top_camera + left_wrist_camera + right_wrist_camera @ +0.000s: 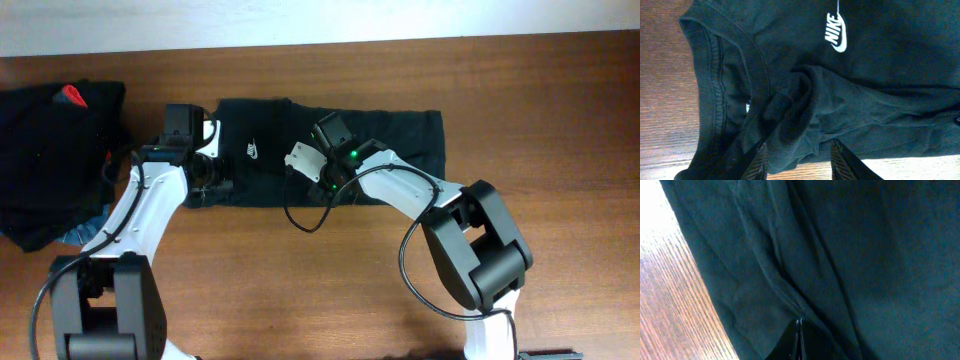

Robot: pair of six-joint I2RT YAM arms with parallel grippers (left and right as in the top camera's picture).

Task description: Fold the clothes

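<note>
- Overhead view: the black shirt (400, 135) is seen laid out as a long band across the far middle of the wooden worktop (560, 120), its far edge running close to the worktop's back edge.
- Bare wood is left open to the right of the shirt and along the whole near side, where only the two arms stand.
- At the left edge, a heap of dark clothes (50, 150) is piled, marked by a red patch (72, 97); it is set near the shirt's left end but apart from it.
- The shirt is shown as plain black, with a small white logo (836, 32) on the chest and a ribbed collar (710, 75) curving beside the wood.
- Near the collar, the fabric is gathered into a thick, rumpled bunch.
- The left tool (800, 155) is placed at the shirt's left end, its fingers (757, 160) set either side of that bunch but not pinching it.
- The right tool (798, 340) is held near the shirt's near edge at mid-length, its fingers pressed together on a thin crease of fabric, with folds drawn toward their tip.
</note>
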